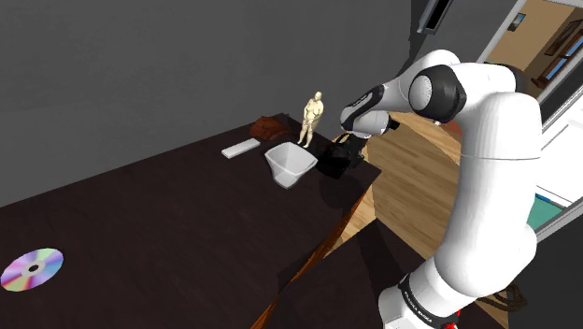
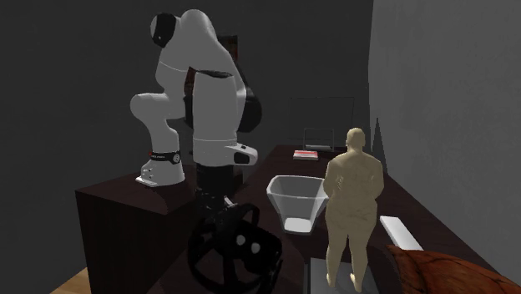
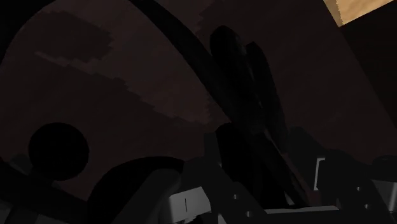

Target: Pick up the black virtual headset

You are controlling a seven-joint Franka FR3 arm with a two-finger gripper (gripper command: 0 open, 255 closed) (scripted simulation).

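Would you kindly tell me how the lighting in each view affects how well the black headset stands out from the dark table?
Shoulder view: dim, the headset merges with the dark table, though the white bin and pale figurine stand out. Second exterior view: equally dim, the headset is just an outline with pale spots. Wrist view: almost black, shapes barely distinguishable.

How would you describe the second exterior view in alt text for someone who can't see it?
A white robot arm bends down over a black headset on a dark table. Beside the headset stand a white bin and a tan human figurine.
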